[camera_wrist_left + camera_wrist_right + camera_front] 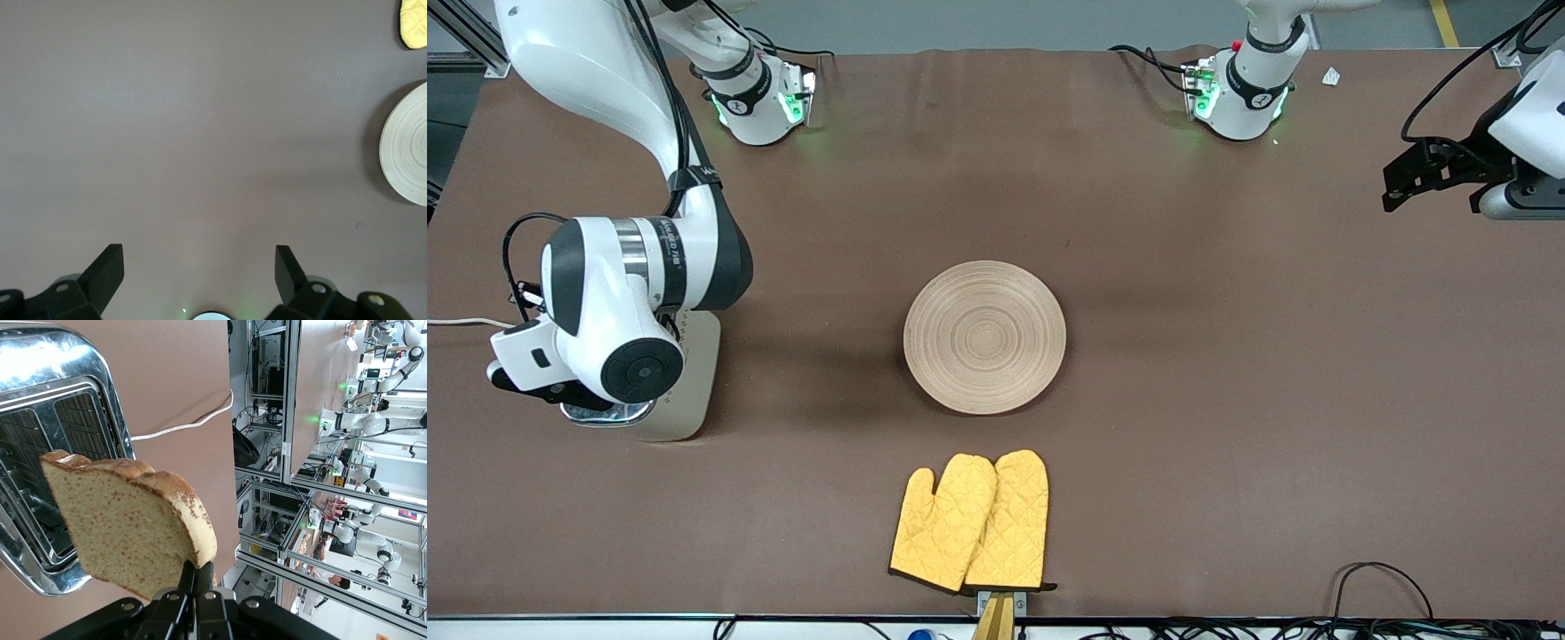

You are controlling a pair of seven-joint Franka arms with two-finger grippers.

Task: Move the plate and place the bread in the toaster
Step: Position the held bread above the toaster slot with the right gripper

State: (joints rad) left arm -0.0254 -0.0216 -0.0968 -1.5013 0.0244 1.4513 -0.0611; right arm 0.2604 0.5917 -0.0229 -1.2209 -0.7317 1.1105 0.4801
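Observation:
My right gripper (197, 570) is shut on one edge of the bread (127, 520), a brown wholegrain slice held upright just over the toaster's chrome top (60, 387) and its slots. In the front view the beige toaster (689, 391) stands at the right arm's end of the table. The right arm's wrist covers most of it and hides the bread. The light wooden plate (984, 336) lies at the table's middle and also shows in the left wrist view (407, 143). My left gripper (200, 267) is open and empty, waiting in the air at the left arm's end (1396, 182).
A pair of yellow oven mitts (969, 523) lies nearer to the front camera than the plate; a corner of them shows in the left wrist view (413, 23). The toaster's white cord (463, 322) runs off the table's end. Brown cloth covers the table.

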